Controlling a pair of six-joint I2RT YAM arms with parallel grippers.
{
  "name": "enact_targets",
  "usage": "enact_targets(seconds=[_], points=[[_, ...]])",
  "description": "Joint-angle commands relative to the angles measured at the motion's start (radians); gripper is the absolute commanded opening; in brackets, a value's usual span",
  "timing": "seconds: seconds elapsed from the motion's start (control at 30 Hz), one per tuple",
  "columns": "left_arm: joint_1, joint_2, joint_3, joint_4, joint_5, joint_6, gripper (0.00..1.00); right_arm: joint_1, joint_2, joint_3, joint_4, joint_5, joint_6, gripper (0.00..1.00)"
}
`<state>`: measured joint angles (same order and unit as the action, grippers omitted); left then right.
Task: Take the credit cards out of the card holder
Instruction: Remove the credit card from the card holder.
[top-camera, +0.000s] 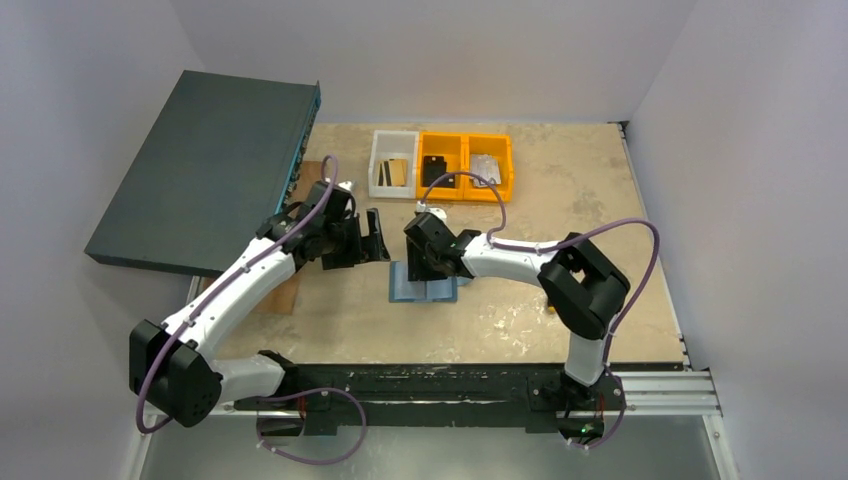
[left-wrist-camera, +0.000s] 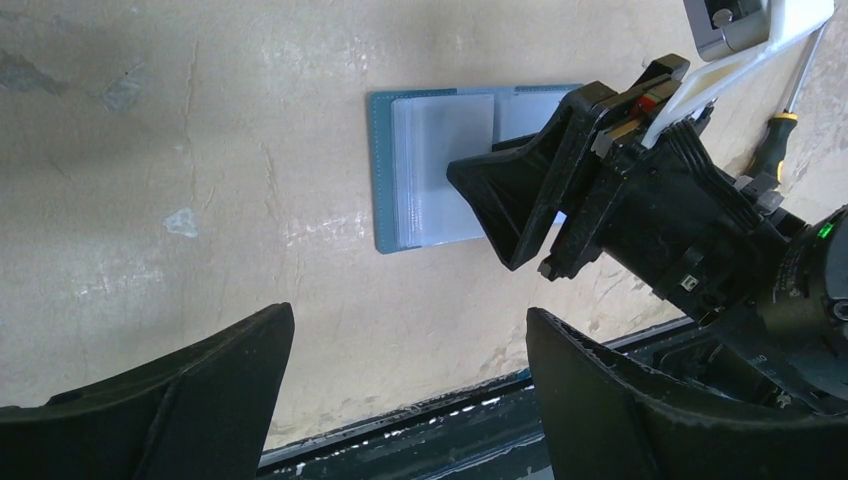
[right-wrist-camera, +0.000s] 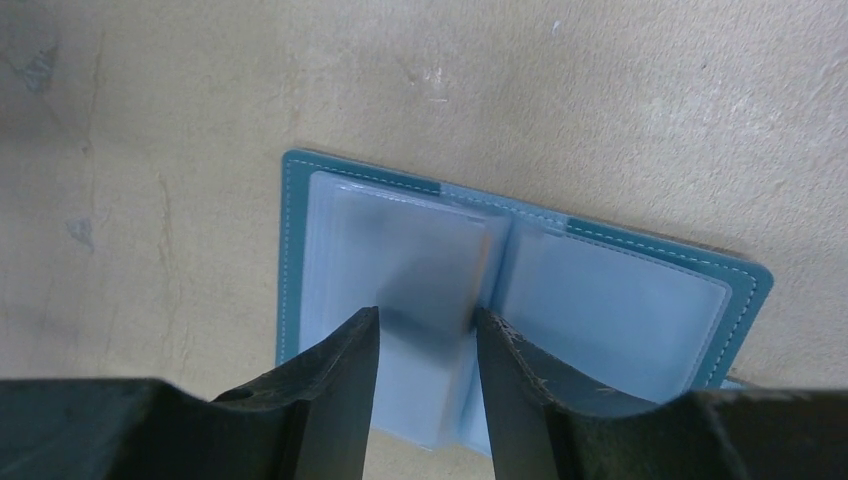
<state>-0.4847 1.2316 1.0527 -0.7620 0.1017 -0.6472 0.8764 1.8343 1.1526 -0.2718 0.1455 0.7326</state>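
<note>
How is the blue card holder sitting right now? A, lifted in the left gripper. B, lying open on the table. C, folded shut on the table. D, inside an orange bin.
B: the card holder lies spread open, pockets up, on the table under the right gripper.

No legible text, label, brand or number in any view. Card holder (right-wrist-camera: 640, 300): plain teal cover and frosted sleeves, no print that reads. Credit cards (top-camera: 397, 172) in the far bins (top-camera: 466, 160): too small to read from the top view.
</note>
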Motion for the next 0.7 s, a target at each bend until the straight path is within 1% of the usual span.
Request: enact_targets(seconds=[0.0, 0.1, 0.17, 0.27, 0.33, 0.4, 0.47, 0.53, 0.67], points=[[0.006, 0.011, -0.033, 0.056, 0.04, -0.028, 0.86, -0.003, 0.003, -0.011, 0.009, 0.009, 0.0, 0.39], [0.005, 0.034, -0.056, 0.078, 0.06, -0.04, 0.85, -0.014, 0.004, -0.033, 0.025, -0.008, -0.004, 0.36], [0.005, 0.051, -0.068, 0.094, 0.072, -0.05, 0.84, -0.028, -0.004, -0.057, 0.048, -0.03, -0.001, 0.31], [0.005, 0.079, -0.085, 0.117, 0.093, -0.063, 0.82, -0.056, -0.021, -0.102, 0.094, -0.071, 0.002, 0.19], [0.002, 0.1, -0.096, 0.136, 0.105, -0.072, 0.78, -0.075, -0.028, -0.131, 0.129, -0.105, 0.002, 0.11], [-0.002, 0.124, -0.098, 0.147, 0.112, -0.078, 0.73, -0.096, -0.034, -0.16, 0.168, -0.14, 0.002, 0.06], [-0.009, 0.148, -0.096, 0.158, 0.115, -0.085, 0.65, -0.118, -0.038, -0.191, 0.219, -0.199, 0.002, 0.03], [-0.017, 0.17, -0.091, 0.171, 0.119, -0.091, 0.57, -0.14, -0.036, -0.223, 0.262, -0.25, -0.001, 0.01], [-0.036, 0.228, -0.057, 0.186, 0.121, -0.106, 0.37, -0.167, -0.028, -0.254, 0.316, -0.303, -0.009, 0.0]])
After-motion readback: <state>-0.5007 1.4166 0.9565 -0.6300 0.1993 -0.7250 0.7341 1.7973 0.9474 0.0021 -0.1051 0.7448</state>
